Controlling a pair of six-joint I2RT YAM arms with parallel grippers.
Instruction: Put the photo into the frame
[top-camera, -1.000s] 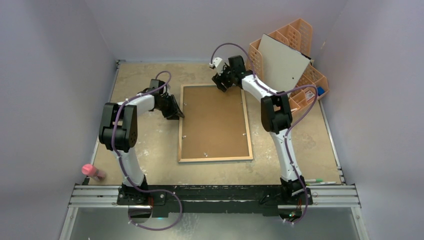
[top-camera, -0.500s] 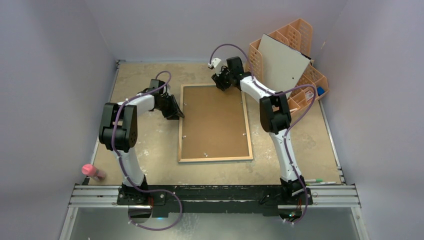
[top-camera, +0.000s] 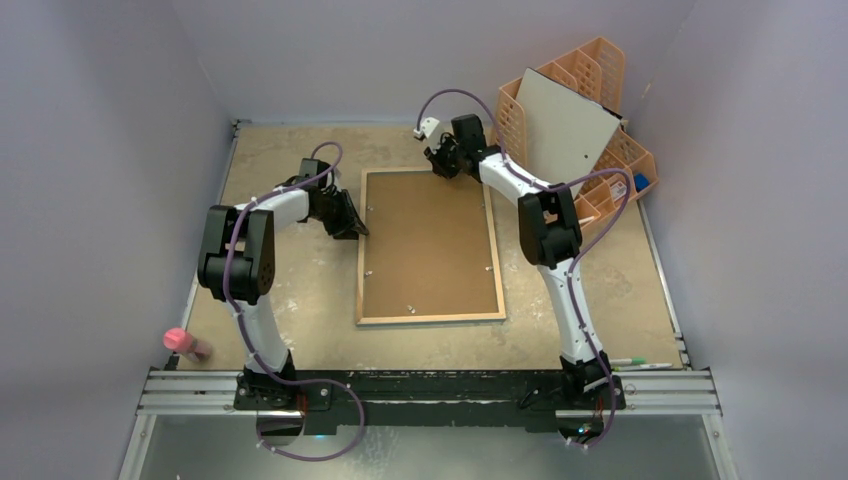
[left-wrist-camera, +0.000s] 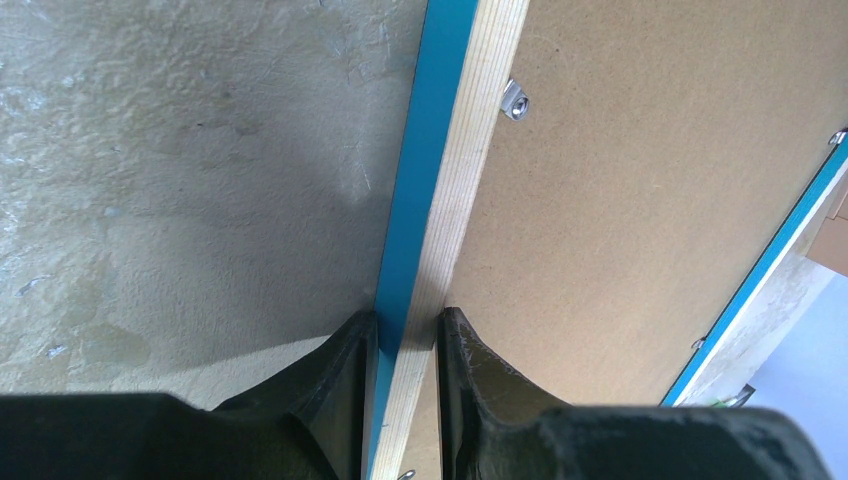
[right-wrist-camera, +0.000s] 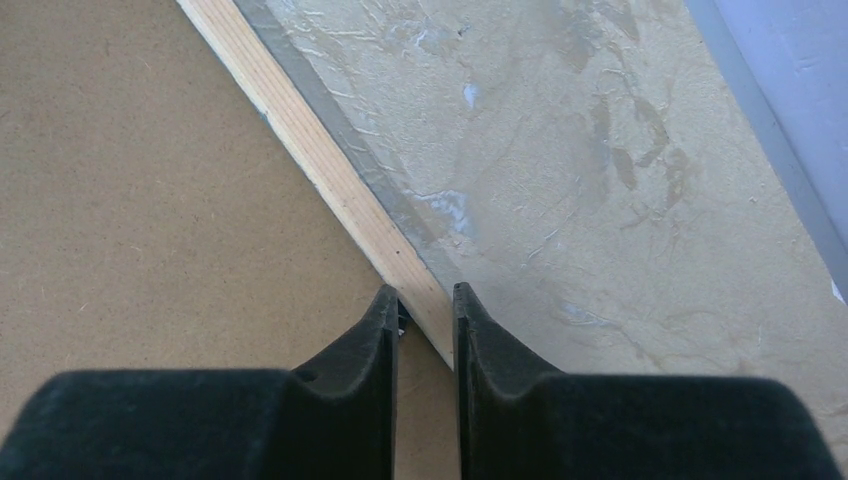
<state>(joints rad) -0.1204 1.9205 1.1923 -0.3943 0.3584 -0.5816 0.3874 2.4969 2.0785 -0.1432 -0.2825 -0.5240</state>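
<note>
The frame (top-camera: 430, 318) lies face down in the middle of the table, its light wood rim up and a brown hardboard backing (top-camera: 428, 240) filling it. My left gripper (top-camera: 355, 228) is shut on the frame's left side. In the left wrist view its fingertips (left-wrist-camera: 407, 318) pinch the blue edge and wood rim (left-wrist-camera: 470, 170). My right gripper (top-camera: 440, 170) sits at the frame's far edge. Its fingertips (right-wrist-camera: 425, 295) straddle the wood rim (right-wrist-camera: 320, 160). The photo is hidden from every view.
An orange lattice organiser (top-camera: 600, 70) stands at the back right with a grey-white board (top-camera: 565, 125) leaning on it. A pink object (top-camera: 180, 342) lies at the near left edge and pens (top-camera: 635, 362) at the near right. Purple walls enclose the table.
My right gripper has shifted a little toward the far edge and its fingers have closed from wide apart at the frame's far rim. The left arm and the frame have not moved.
</note>
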